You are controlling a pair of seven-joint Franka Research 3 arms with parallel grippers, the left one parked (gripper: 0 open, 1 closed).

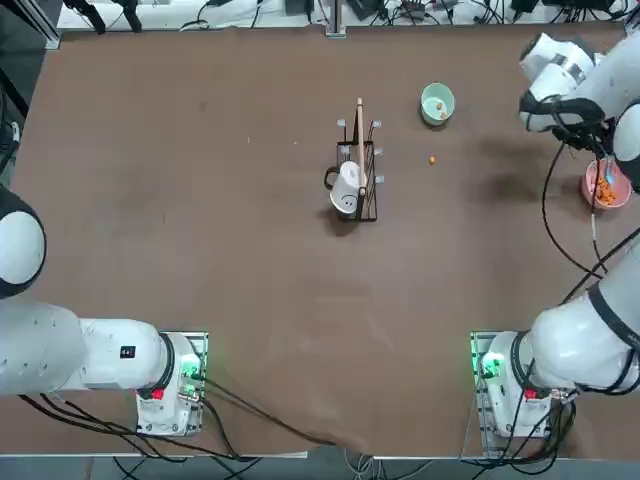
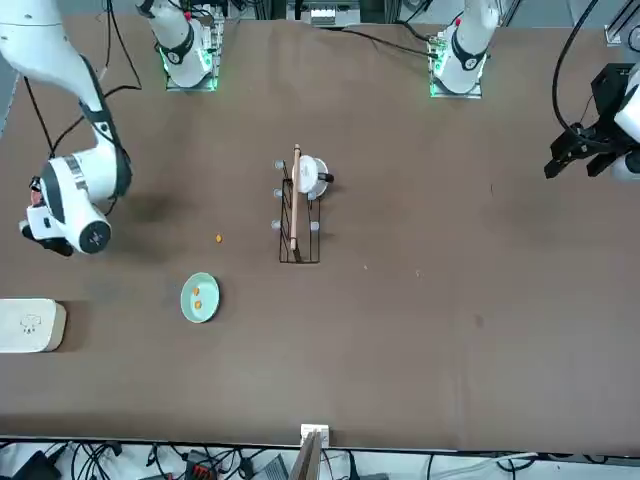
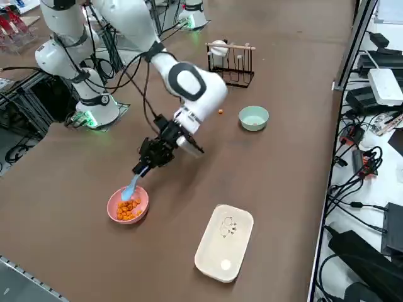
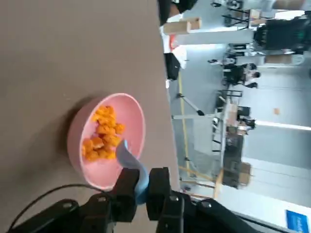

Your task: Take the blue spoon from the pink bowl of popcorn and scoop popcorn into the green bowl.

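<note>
**Blue Spoon Held Over the Pink Bowl**

While the blue spoon (image 3: 132,186) is pinched by its handle, its round end is dipped down into the pink bowl (image 3: 128,206). The right gripper (image 3: 146,165) is seen just above that bowl, near the table's right edge, and its two black fingers (image 4: 127,187) are squeezed tight on the thin spoon handle. The spoon is made of smooth, light-blue plastic and is tilted.

The pink bowl is small and round, with smooth sides. A little heap of bumpy orange popcorn (image 4: 102,134) is piled inside it. The green bowl (image 1: 437,103) is small and round too, pale mint with a lighter inside, and is set well apart from the pink one. Two orange bits can be seen in it. One more orange bit (image 1: 432,159) is left lying on the bare table (image 1: 200,250) near the green bowl.

The table is covered in a flat, dull brown top. In the middle, one black wire rack (image 1: 362,180) is placed, with one white mug (image 1: 346,190) and one wooden stick in it. One white box (image 3: 224,242) with rounded corners is lying near the pink bowl. Cables are strung around the table's edges.

Two bowls and one spoon are counted in all.
</note>
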